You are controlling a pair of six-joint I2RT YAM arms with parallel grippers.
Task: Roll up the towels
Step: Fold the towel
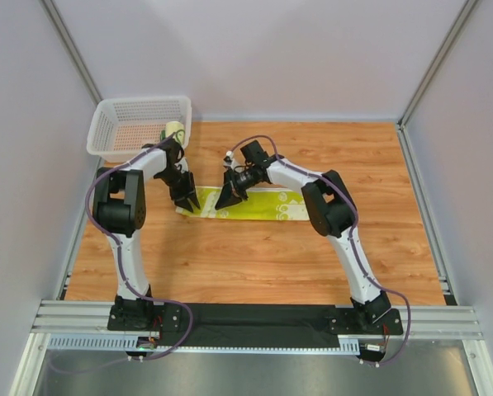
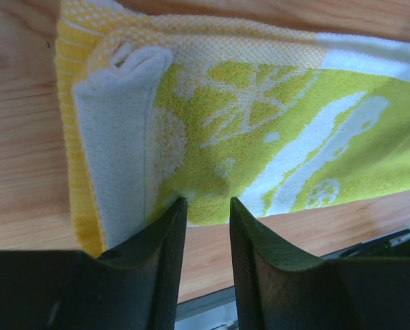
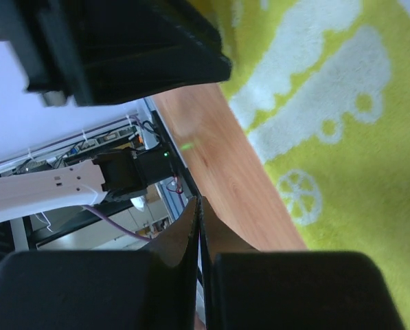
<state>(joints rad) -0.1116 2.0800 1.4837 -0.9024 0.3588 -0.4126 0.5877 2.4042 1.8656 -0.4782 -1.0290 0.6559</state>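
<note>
The wood-grain table carries a flat towel stretched left to right. It is a long terry strip, lime-yellow with white lemon-slice shapes and curvy bands. Its left end is folded over, showing a white waffle-weave underside. The left pincer stands at the near edge by that fold, its black tapered jaws a narrow gap apart and gripping nothing. The right pincer is pressed together, empty, above the cloth. Farther back, a rolled towel sits in the white mesh basket.
</note>
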